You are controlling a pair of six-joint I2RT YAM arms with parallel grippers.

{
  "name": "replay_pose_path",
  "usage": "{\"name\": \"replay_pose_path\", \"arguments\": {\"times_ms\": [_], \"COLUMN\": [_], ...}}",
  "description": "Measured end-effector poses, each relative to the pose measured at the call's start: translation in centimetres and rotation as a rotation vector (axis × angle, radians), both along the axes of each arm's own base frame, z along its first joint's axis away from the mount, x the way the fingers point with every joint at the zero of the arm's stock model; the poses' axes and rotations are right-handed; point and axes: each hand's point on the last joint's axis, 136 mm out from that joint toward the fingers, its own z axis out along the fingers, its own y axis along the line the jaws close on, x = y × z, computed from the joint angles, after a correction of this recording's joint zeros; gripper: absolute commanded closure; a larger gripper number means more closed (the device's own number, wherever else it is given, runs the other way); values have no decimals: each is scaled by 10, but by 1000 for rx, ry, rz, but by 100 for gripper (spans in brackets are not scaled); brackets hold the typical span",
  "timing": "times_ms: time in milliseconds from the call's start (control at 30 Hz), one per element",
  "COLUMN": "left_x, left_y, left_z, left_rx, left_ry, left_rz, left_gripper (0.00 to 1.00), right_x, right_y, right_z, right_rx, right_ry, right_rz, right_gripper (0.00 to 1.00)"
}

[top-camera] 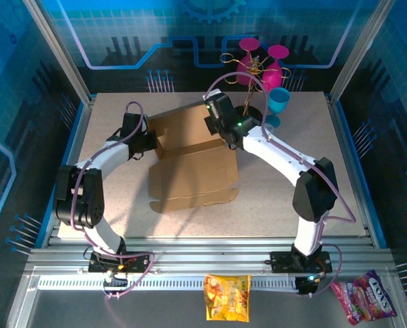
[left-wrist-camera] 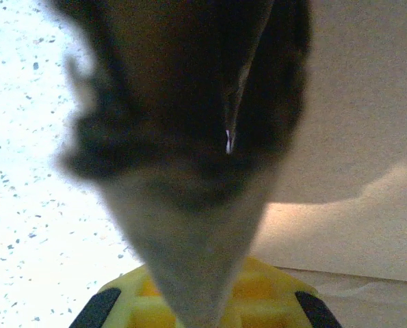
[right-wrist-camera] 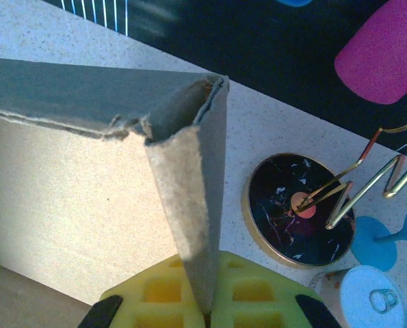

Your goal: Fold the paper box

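Cardboard box (top-camera: 189, 178) lies mid-table (top-camera: 292, 137), half raised. Right gripper (right-wrist-camera: 206, 311) pinches its upright right flap (right-wrist-camera: 189, 205); left gripper (top-camera: 148, 145), closed, seems to clamp the left flap (left-wrist-camera: 189, 205). Wall-raising step, I judge; next calls for tucking flaps inward

I am watching the paper box (top-camera: 193, 179), a plain brown die-cut cardboard sheet, lying partly folded near the middle of the table. Its near panel is lying flat, with small tabs showing along its near edge. The far portion (top-camera: 179, 126) is rising from the crease as a wall and is casting a shadow band onto the flat panel. On the right wrist camera I am seeing a narrow side flap (right-wrist-camera: 189, 205) standing upright, edge-on. It is meeting the wall's (right-wrist-camera: 66, 198) top edge at a slightly frayed corner. On the left wrist camera the cardboard (left-wrist-camera: 353, 102) is showing pale and blurred.
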Motion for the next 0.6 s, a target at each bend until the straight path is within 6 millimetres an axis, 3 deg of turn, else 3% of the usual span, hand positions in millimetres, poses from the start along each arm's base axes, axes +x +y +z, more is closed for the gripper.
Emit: {"name": "replay_pose_path", "arguments": {"times_ms": [200,333,600], "left_x": [-3,0,17], "left_y": [3,3,3], "left_z": [-16,-27,-30], "left_rx": [9,6,-27], "left_ry": [67,102,110], "left_rz": [31,38,41], "left_gripper": [79,74,65], "right_x": [2,6,11], "right_y": [6,8,6], "right_z": [-11,-13,-24], "right_rx": [7,15,25], "right_ry": [46,68,121], "right_rz": [24,34,49], "right_gripper": [100,100,100]}}
